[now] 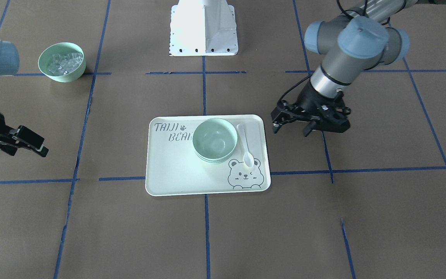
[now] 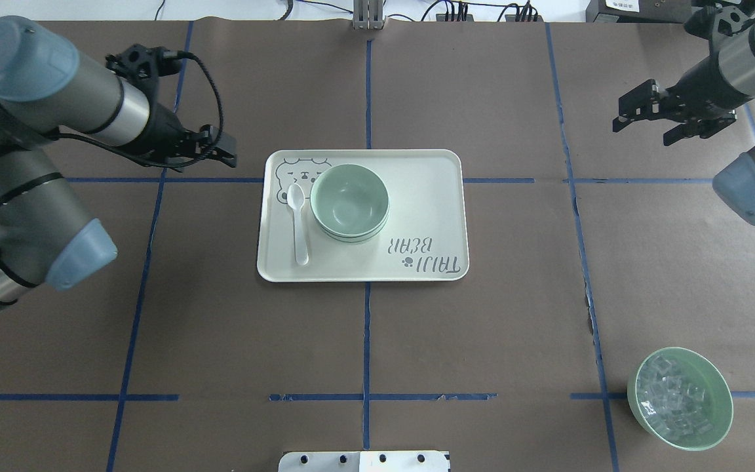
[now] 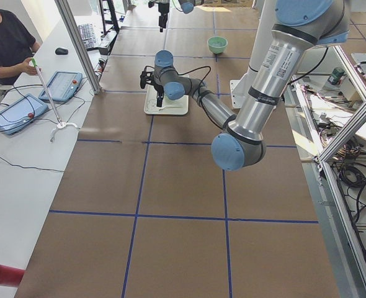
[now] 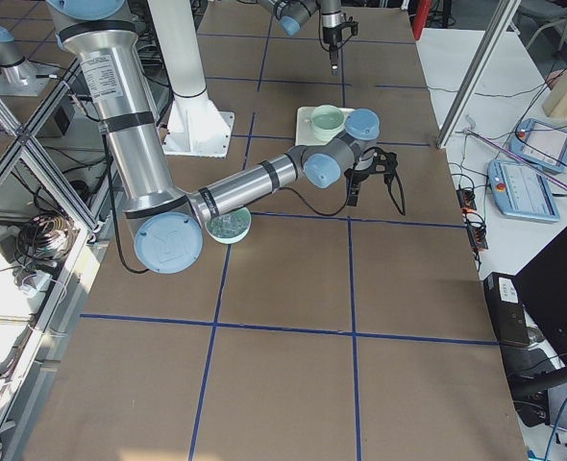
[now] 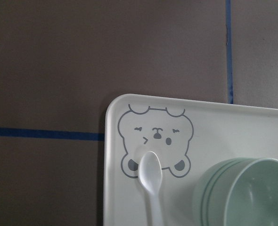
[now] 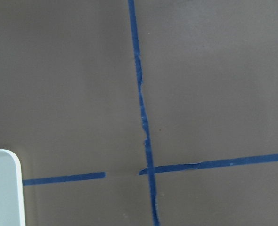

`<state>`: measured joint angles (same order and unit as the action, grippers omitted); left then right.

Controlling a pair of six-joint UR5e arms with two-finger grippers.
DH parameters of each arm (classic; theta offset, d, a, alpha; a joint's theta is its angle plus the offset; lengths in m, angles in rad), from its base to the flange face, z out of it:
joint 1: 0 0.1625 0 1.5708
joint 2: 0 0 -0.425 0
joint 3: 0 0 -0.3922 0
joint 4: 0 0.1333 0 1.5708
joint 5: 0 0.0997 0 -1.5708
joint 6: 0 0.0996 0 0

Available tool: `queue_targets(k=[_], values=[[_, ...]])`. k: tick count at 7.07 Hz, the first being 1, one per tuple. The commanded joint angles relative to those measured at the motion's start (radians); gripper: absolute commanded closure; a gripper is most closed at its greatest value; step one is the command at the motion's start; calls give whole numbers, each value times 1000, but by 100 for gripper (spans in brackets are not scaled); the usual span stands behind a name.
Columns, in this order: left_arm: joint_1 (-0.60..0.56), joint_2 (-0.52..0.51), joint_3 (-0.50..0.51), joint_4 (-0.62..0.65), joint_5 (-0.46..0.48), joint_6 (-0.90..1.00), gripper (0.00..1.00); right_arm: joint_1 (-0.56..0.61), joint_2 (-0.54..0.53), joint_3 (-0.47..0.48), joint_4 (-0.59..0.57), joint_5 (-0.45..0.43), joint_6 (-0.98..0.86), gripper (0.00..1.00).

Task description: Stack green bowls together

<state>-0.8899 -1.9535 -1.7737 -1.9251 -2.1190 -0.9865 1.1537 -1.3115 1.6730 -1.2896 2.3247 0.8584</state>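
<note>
The green bowls point(image 1: 215, 138) sit nested in one stack on the bear-print tray point(image 1: 168, 174). The stack also shows in the overhead view point(image 2: 349, 200) and in the left wrist view point(image 5: 252, 193), where three rims show one inside another. My left gripper point(image 2: 225, 151) hangs open and empty just off the tray's bear corner, and also shows in the front view point(image 1: 290, 130). My right gripper point(image 2: 643, 130) is open and empty, far from the tray over bare table, and also shows in the front view point(image 1: 37, 145).
A white spoon point(image 2: 297, 223) lies on the tray point(image 2: 430, 196) beside the stack. A like green bowl with clear cubes point(image 2: 679, 398) stands near the robot's base on the right side. Blue tape lines cross the brown table.
</note>
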Motion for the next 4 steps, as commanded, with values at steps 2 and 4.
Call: queue_targets(k=[2,4], values=[[-345,261,17,1,-94,706,0,209,-40,-218,-2,10,-518,0],[-559,312,132,11,-140,1031,0,335,-31,-308,-204,28,-883,0]])
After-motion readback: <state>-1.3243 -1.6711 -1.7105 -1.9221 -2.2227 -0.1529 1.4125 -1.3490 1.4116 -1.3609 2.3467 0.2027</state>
